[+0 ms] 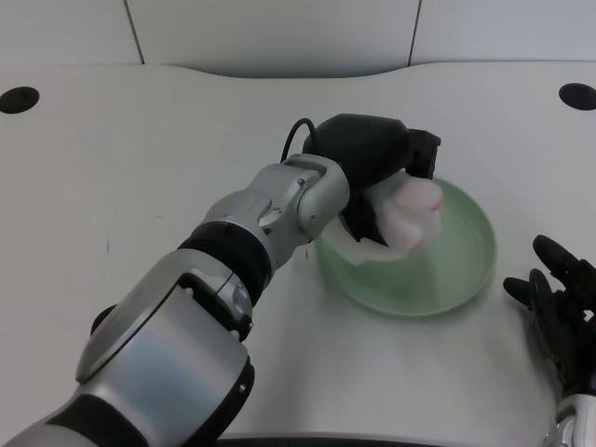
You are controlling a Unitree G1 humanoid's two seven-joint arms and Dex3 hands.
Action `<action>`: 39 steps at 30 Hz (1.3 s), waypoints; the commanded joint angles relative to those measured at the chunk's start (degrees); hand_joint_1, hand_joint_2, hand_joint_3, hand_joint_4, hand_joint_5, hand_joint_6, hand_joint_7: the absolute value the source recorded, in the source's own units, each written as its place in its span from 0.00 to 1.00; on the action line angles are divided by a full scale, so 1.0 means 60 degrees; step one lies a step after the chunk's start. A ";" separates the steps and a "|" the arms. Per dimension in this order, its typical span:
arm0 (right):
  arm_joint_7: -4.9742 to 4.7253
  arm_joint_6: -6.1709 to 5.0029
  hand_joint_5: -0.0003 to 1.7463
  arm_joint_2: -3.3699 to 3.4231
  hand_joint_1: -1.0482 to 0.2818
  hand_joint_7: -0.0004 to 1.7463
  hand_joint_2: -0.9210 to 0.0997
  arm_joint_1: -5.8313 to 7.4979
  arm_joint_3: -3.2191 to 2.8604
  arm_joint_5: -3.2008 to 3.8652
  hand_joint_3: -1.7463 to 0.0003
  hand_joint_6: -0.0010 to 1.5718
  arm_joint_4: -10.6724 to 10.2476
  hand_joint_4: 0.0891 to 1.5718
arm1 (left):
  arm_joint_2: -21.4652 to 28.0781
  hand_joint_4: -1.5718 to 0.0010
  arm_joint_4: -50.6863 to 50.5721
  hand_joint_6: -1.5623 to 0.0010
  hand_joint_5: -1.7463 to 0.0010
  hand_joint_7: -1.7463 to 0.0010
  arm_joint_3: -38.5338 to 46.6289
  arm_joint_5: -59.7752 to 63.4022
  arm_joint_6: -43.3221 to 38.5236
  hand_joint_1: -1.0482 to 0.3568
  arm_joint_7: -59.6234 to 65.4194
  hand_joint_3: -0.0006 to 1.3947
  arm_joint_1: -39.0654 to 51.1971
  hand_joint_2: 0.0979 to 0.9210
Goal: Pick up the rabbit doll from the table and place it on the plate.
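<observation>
Head view: pickup looks done, placing left. Black many-fingered left hand (pixel 377 177) wraps closed around the soft white-and-pink rabbit doll (pixel 413 212), holding it over the round pale-green plate (pixel 470 270), toward the plate's 10 o'clock side. Can't tell if doll touches plate; release remains.

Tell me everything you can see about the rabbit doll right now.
The rabbit doll looks soft and plush, white with pink patches. The left hand grips it from the side, its black fingers covering the upper part, so ears and face cannot be made out. It is over the left side of the pale green plate; whether it touches the plate is unclear.
</observation>
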 commanded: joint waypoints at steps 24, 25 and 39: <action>-0.0222 -0.0068 0.34 -0.0164 0.59 0.00 0.00 0.0042 0.0147 -0.0112 0.82 0.57 0.0022 0.52 | -0.0024 1.00 0.0073 1.00 1.00 1.00 -0.0945 0.0791 0.0495 0.08 -0.1434 0.00 -0.0464 0.93; -0.0219 -0.0066 0.34 -0.0154 0.60 0.00 0.00 0.0038 0.0138 -0.0095 0.83 0.57 0.0016 0.51 | 0.0010 1.00 0.0069 1.00 1.00 1.00 -0.0933 0.0776 0.0486 0.06 -0.1403 0.00 -0.0458 0.94; 0.0039 0.0014 0.36 -0.0121 0.58 0.00 0.00 -0.0107 0.0000 0.0131 0.84 0.57 -0.0004 0.47 | 0.1929 0.99 -0.0296 0.99 0.99 0.99 0.0715 -0.0789 -0.1428 0.06 -0.1278 0.01 0.0138 1.00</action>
